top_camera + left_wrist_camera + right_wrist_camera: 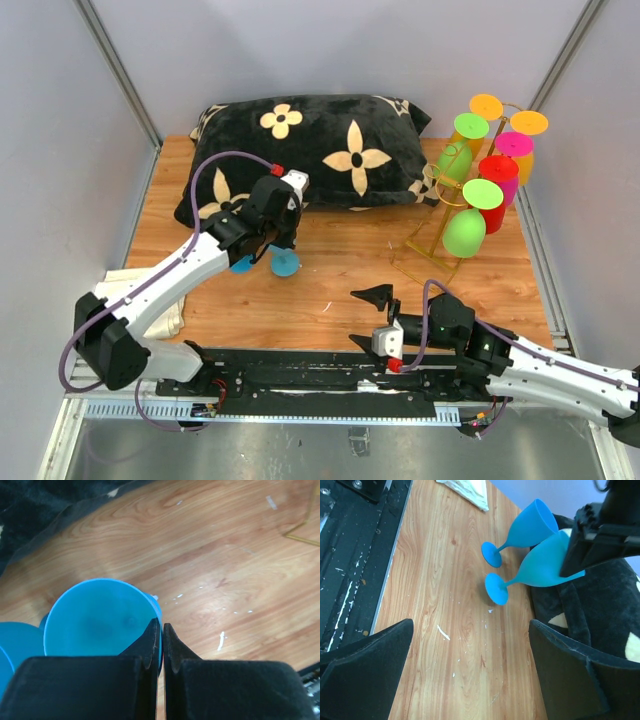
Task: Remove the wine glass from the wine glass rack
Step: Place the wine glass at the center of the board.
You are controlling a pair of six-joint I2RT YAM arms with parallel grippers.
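As left gripper (pixel 161 626) clamps blue glass (pixel 95 615), right gripper (pixel 471 630) gapes

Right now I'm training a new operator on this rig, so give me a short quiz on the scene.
1. True or false: the right gripper is shut on a glass.
2. What colour is the wine glass that the left gripper grips by its rim? A red, B blue, C green.
3. Seen from above, on which side of the table does the wine glass rack stand?
Key: 1 false, it is open and holds nothing. 2 B. 3 the right side, beside the pillow.
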